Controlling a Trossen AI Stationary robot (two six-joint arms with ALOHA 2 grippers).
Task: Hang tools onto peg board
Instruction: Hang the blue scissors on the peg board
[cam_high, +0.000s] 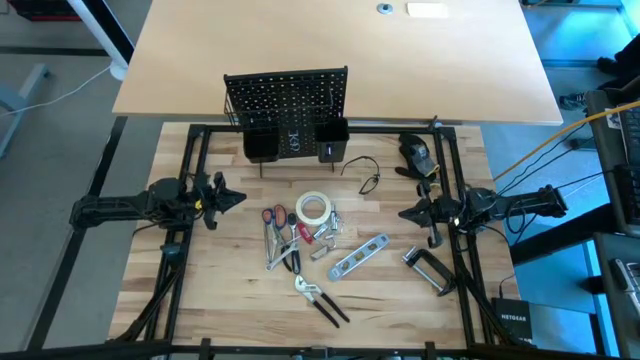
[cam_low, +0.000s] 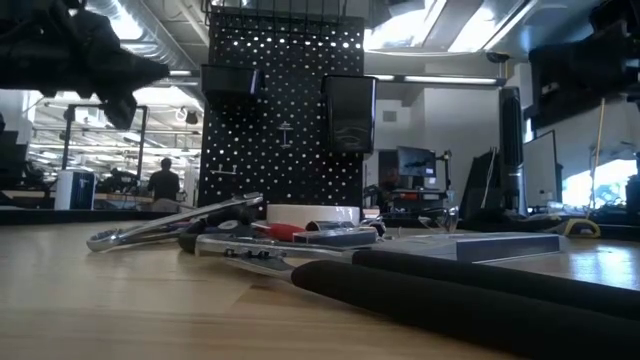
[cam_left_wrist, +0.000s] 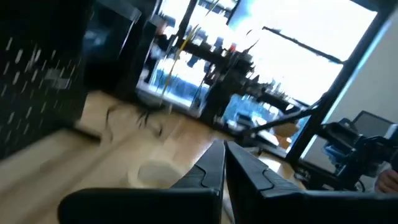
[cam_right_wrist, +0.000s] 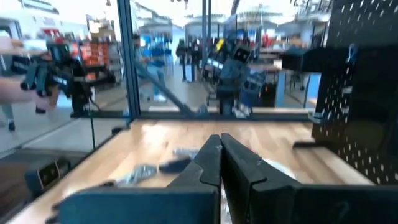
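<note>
Both claws, left claw (cam_high: 238, 194) and right claw (cam_high: 404, 212), pinched empty. Risk: tools (cam_high: 300, 240) overlap mid-table; grabbing one drags neighbours, peg board (cam_high: 287, 98) stays bare.

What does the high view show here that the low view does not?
Only the high view shows the C-clamp and red-handled scissors laid out flat.

Only the low view shows the room behind with a person.

Both show the peg board, the white tape roll and the black-handled pliers on the table.
</note>
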